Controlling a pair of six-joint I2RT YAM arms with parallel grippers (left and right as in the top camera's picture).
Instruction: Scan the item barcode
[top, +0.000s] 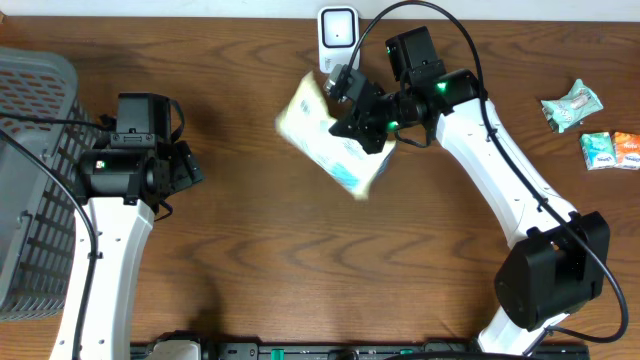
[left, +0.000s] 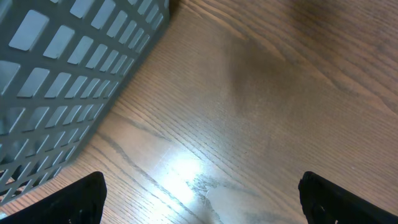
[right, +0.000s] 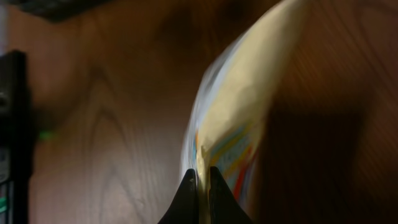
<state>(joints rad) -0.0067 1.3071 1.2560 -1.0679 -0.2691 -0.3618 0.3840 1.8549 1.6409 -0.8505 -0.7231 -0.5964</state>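
My right gripper (top: 362, 122) is shut on the edge of a pale yellow packet (top: 328, 140) with blue and white print, held tilted above the table. The right wrist view shows the packet (right: 239, 106) pinched between the two black fingertips (right: 186, 190). A white barcode scanner (top: 338, 32) stands at the table's far edge, just behind the packet. My left gripper (top: 188, 165) hangs open over bare wood at the left, with nothing between its fingers (left: 74, 199).
A grey mesh basket (top: 30, 180) fills the far left, and its wall (left: 68, 68) shows in the left wrist view. Three small packets lie at the right: a green one (top: 572, 106), a white-green one (top: 598, 150) and an orange one (top: 628, 150).
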